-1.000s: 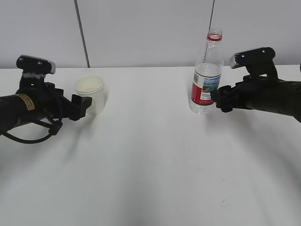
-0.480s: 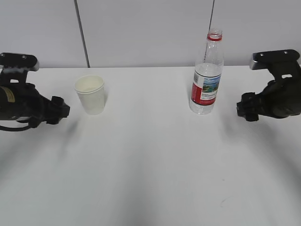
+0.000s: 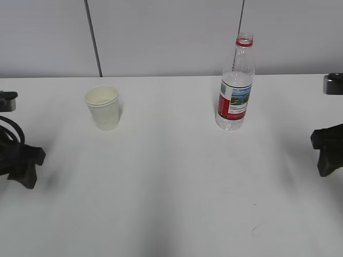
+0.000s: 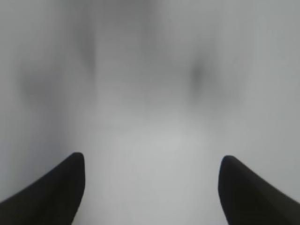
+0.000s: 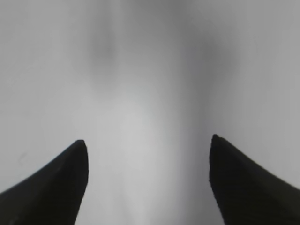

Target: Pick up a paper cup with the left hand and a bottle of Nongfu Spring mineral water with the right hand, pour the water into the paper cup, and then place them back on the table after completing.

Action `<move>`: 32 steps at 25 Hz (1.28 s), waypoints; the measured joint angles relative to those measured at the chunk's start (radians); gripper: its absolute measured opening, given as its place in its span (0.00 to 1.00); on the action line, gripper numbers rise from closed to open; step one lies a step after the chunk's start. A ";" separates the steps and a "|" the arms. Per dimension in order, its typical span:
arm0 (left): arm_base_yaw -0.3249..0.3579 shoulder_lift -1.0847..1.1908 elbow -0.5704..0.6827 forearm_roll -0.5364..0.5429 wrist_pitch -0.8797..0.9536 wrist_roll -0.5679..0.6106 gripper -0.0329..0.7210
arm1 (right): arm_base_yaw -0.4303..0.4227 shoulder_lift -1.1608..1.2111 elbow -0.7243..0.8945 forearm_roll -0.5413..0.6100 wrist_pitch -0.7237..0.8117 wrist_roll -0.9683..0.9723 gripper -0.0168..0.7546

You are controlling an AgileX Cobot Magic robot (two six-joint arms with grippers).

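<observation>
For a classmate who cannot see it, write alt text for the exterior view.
A white paper cup and an uncapped water bottle with a red label stand apart on a white table. The left hand and right hand sit at the frame's edges, touching neither.

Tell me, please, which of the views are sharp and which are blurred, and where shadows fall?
Exterior view: sharp; the paper cup and bottle are crisp, with soft grey shadows on the table. Left wrist view: out of focus, only smeared white and the left end effector, its dark tips apart. Right wrist view: equally blurred, with the right end effector open over vague grey streaks.
</observation>
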 joint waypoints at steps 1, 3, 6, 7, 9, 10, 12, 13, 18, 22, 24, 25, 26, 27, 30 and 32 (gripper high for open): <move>0.000 0.000 -0.016 -0.006 0.086 0.001 0.75 | 0.000 -0.008 -0.017 0.010 0.072 -0.007 0.79; 0.000 -0.001 -0.047 -0.019 0.226 0.022 0.75 | 0.000 -0.024 -0.048 0.035 0.189 -0.026 0.79; 0.000 -0.004 -0.098 -0.047 0.363 0.066 0.75 | 0.000 -0.037 -0.093 0.074 0.298 -0.054 0.79; 0.000 -0.009 -0.115 -0.054 0.394 0.077 0.75 | 0.000 -0.038 -0.107 0.084 0.309 -0.065 0.79; 0.000 -0.021 -0.142 -0.063 0.450 0.093 0.75 | 0.000 -0.042 -0.128 0.103 0.314 -0.082 0.79; 0.000 -0.028 -0.154 -0.065 0.472 0.100 0.75 | 0.000 -0.043 -0.130 0.113 0.317 -0.090 0.79; 0.000 -0.042 -0.169 -0.067 0.505 0.109 0.75 | 0.000 -0.046 -0.134 0.127 0.321 -0.099 0.79; 0.000 -0.049 -0.173 -0.067 0.517 0.109 0.75 | 0.000 -0.046 -0.134 0.129 0.323 -0.100 0.79; 0.000 -0.083 -0.173 -0.068 0.528 0.115 0.75 | 0.000 -0.046 -0.134 0.133 0.323 -0.103 0.79; 0.000 -0.123 -0.173 -0.071 0.531 0.116 0.75 | 0.000 -0.048 -0.134 0.139 0.323 -0.103 0.79; 0.000 -0.152 -0.173 -0.072 0.533 0.116 0.75 | 0.000 -0.055 -0.134 0.152 0.323 -0.105 0.79; 0.000 -0.172 -0.171 -0.072 0.533 0.116 0.75 | 0.000 -0.063 -0.134 0.164 0.323 -0.107 0.79; 0.000 -0.192 -0.165 -0.072 0.533 0.118 0.75 | 0.000 -0.074 -0.134 0.175 0.323 -0.113 0.79; 0.000 -0.220 -0.157 -0.072 0.533 0.119 0.75 | 0.000 -0.087 -0.134 0.183 0.323 -0.118 0.79; 0.000 -0.311 -0.121 -0.072 0.540 0.121 0.75 | 0.002 -0.143 -0.134 0.192 0.325 -0.126 0.78; 0.000 -0.381 -0.096 -0.072 0.540 0.124 0.75 | 0.002 -0.183 -0.134 0.192 0.327 -0.129 0.78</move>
